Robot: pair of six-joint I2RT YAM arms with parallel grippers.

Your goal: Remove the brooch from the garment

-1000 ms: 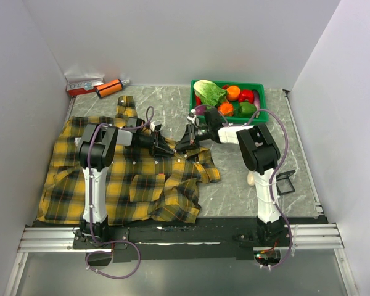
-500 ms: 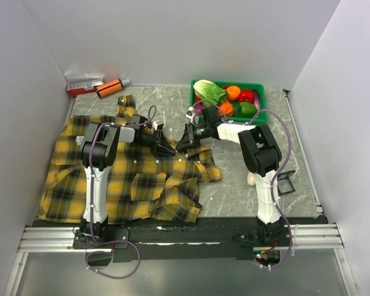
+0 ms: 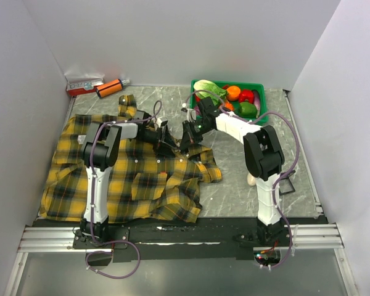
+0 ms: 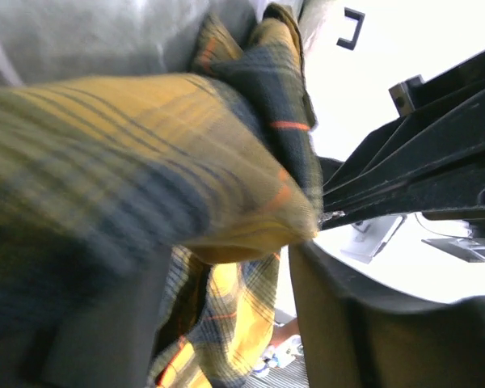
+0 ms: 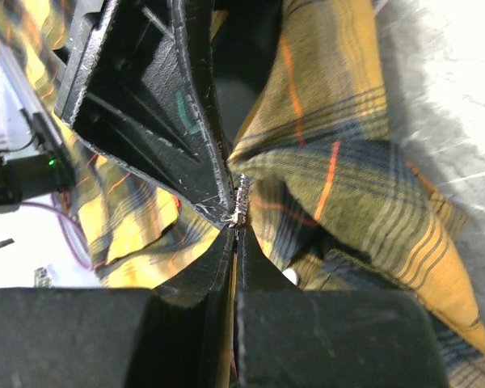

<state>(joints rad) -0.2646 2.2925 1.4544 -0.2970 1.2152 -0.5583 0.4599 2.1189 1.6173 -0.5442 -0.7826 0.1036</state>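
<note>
Covering the left half of the grey marbled counter [image 3: 234, 197], the garment [image 3: 129, 176] lies spread out, and only its right edge near the middle is lifted into a fold. At the back edge of the counter, just right of the middle, stands a green crate [image 3: 250, 84] with vegetables, well apart from the shirt. Both arms reach to that lifted fold and meet there, almost tip against tip. The left hand [image 3: 168, 145] has its fingers [image 4: 347, 323] standing apart, and the fold bulges over them. It seems that they do not press the cloth, but the blur there does not let me be sure. The right hand [image 5: 234, 233] is closed, its tips pinching the brooch [image 5: 241, 200], a tiny silvery thing just at the edge of the fold, touching the cloth.
</note>
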